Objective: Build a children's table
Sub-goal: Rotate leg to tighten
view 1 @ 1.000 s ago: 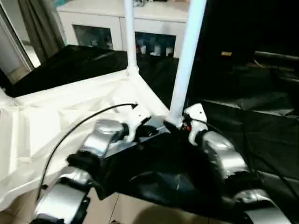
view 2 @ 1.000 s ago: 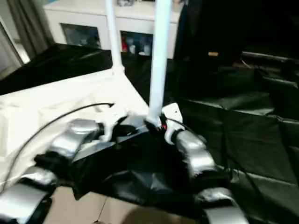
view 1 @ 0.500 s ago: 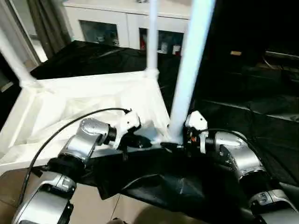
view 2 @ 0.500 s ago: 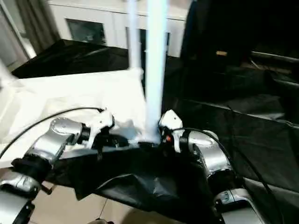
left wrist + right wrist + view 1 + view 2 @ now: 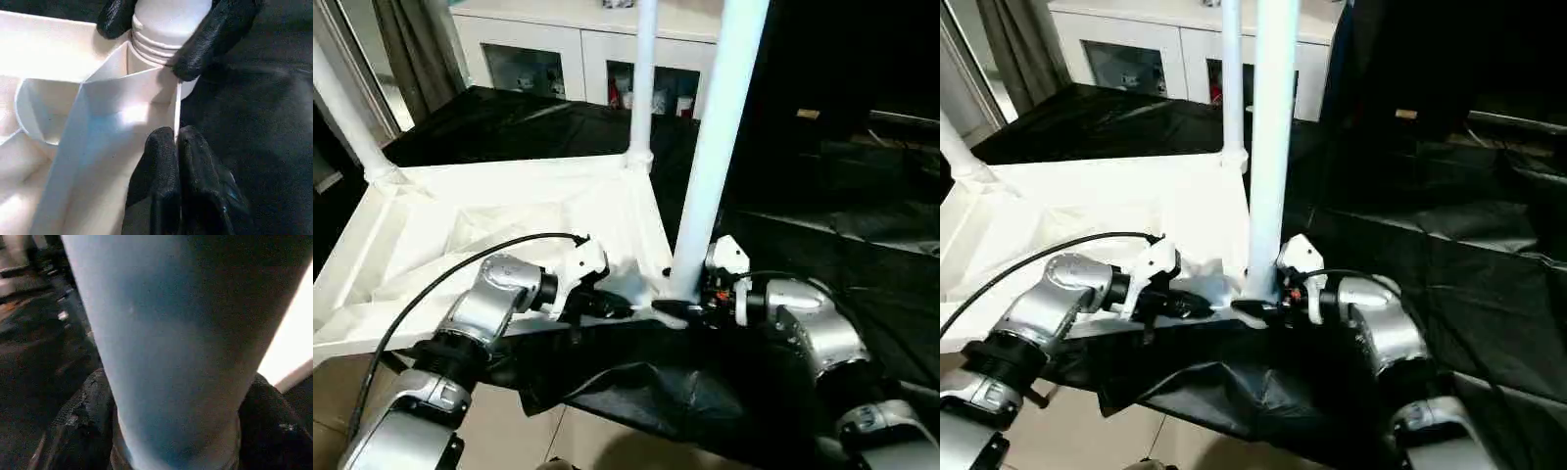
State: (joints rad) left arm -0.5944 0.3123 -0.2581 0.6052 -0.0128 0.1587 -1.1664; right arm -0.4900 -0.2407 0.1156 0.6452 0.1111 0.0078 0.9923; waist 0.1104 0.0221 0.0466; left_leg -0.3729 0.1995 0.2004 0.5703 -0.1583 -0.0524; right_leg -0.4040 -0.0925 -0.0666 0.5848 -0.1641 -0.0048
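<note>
Left eye view: upside-down children's table [image 5: 489, 211] lies on black sheeting [image 5: 822, 196], left gripper [image 5: 176, 142] pinched together on its rim, right gripper [image 5: 161, 34] clamped around the near leg [image 5: 715, 147], white glass-door cabinet [image 5: 548, 49] behind.

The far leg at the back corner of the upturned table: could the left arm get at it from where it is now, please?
Probably not at once. The left gripper is shut on the table's near edge, beside the near leg that the right gripper straddles. The far leg stands across the ribbed underside; nothing blocks the way, but it must let go first.
</note>
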